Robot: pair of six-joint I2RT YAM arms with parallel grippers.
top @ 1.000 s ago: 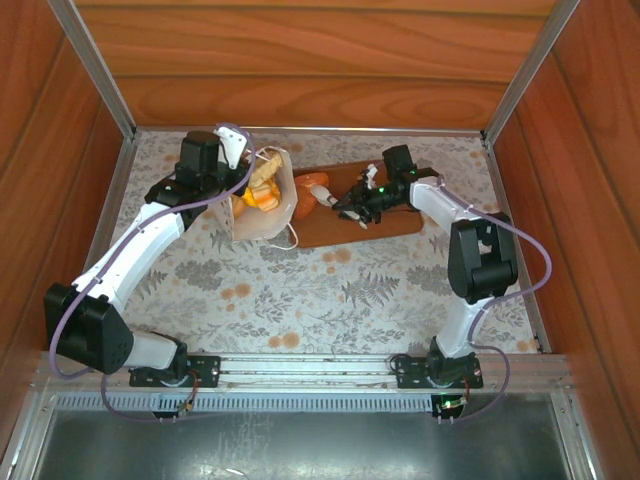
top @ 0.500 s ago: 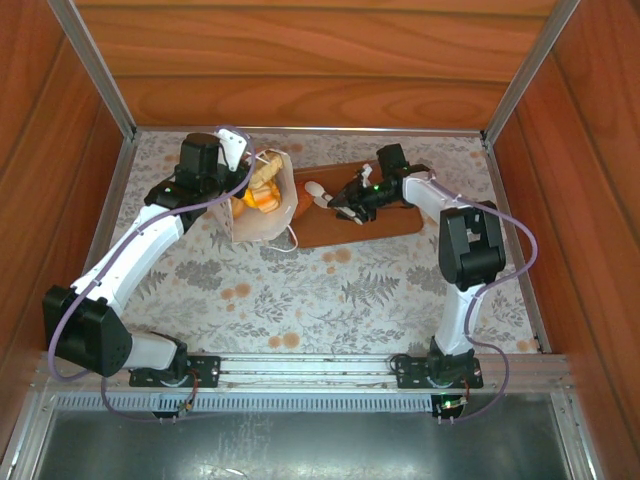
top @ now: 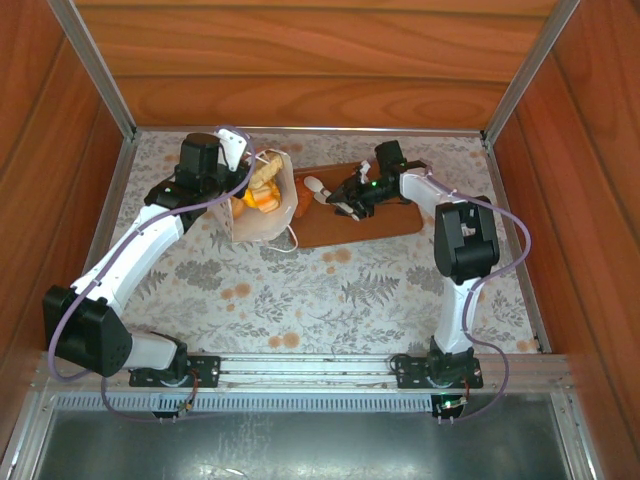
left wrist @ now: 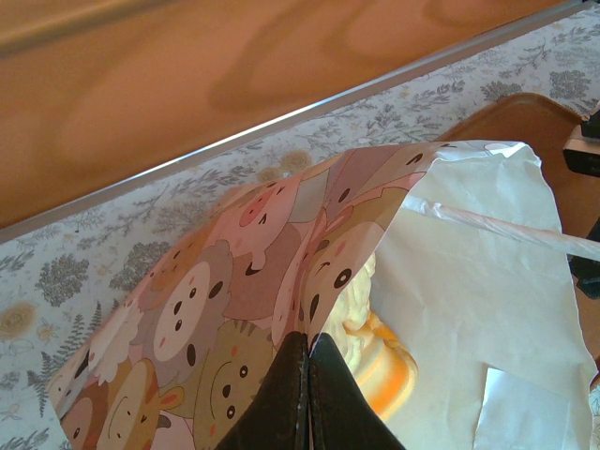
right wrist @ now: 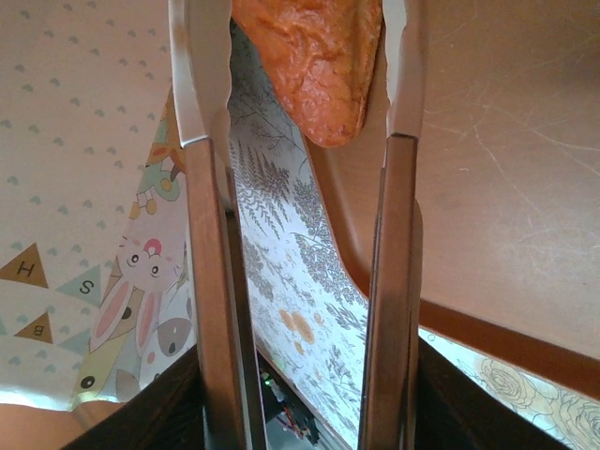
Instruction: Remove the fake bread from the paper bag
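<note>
Bag on the flowered cloth beside the board, its printed wall pinched in my left gripper, jaws together. Bread, pale and orange, lies inside the bag. My right gripper, fingers apart, straddles an orange wedge at the board's end nearest the bag; whether the fingers press it I cannot tell.

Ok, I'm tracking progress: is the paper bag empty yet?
No, yellow-orange fake bread lies inside the paper bag, visible through its open mouth in the left wrist view.
</note>
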